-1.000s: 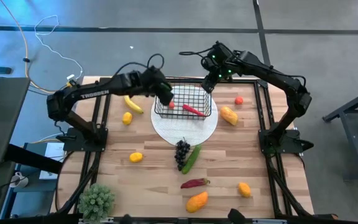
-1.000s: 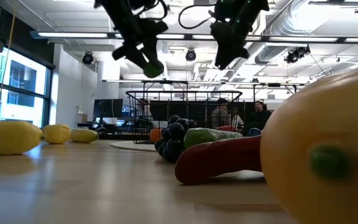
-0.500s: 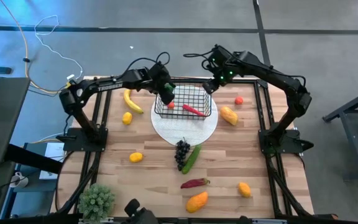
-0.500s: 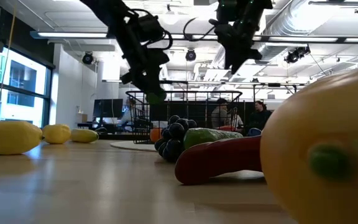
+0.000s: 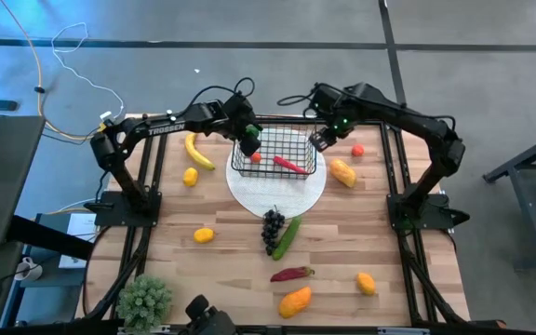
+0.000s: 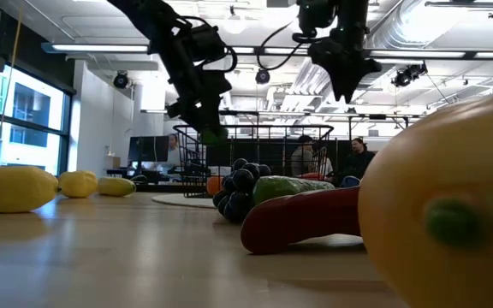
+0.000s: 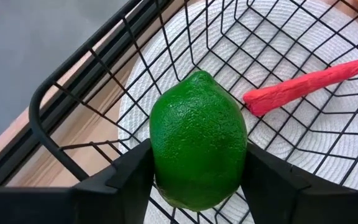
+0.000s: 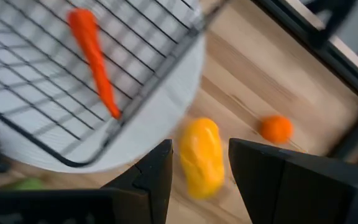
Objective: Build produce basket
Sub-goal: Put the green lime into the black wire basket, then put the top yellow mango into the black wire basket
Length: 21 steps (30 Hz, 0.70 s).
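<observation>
The black wire basket (image 5: 277,152) stands on a round white plate (image 5: 277,191) at the table's far middle. A red chilli (image 5: 289,165) and a small orange-red fruit (image 5: 256,157) lie in the basket. My left gripper (image 5: 247,140) is shut on a green lime (image 7: 197,140) over the basket's left end, about level with its rim (image 6: 214,134). My right gripper (image 5: 322,140) is open and empty, raised just off the basket's right end. In its wrist view a yellow mango (image 8: 201,155) shows on the table between its fingers, and a tomato (image 8: 275,129) beyond. My left gripper pinches the lime between its two fingers (image 7: 129,177), one on each side of its middle (image 7: 160,155). The fingers slant down from the table's left. The lime is lifted clear, one pointed end up, above the basket's wire corner (image 7: 48,118).
A banana (image 5: 198,152) and a lemon (image 5: 191,176) lie left of the basket. The grapes (image 5: 273,228), a cucumber (image 5: 288,237), a second chilli (image 5: 292,274), a mango (image 5: 295,301) and two lemons (image 5: 204,235) lie nearer. A potted plant (image 5: 144,300) stands near left.
My left gripper has gone down with the lime to the height of the basket's rim and then kept still. My right gripper, still open, has gone toward the table's right and near edges, away from the basket's far right corner and toward the mango.
</observation>
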Motion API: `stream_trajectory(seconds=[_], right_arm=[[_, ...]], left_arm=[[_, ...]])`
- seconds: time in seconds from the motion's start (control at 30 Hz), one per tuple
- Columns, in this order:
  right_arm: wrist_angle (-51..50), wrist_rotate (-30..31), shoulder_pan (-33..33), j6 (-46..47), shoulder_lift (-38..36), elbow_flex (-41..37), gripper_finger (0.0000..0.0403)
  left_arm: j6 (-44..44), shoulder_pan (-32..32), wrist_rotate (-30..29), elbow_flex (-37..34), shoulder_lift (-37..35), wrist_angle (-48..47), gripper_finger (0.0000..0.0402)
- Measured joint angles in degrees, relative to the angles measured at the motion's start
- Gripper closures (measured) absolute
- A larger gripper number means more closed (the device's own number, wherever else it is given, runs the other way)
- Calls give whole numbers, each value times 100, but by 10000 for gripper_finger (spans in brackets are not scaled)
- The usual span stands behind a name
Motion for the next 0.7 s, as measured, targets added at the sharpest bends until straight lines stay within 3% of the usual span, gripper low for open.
stream_trajectory(seconds=[0.37, 0.7], right_arm=[[-656, 766, 355, 707, -212, 0, 263], [-895, 1464, 348, 1066, -1141, -125, 263]], left_arm=[[25, 0, -4, 0, 0, 1, 170], [197, 151, 108, 189, -185, -126, 169]])
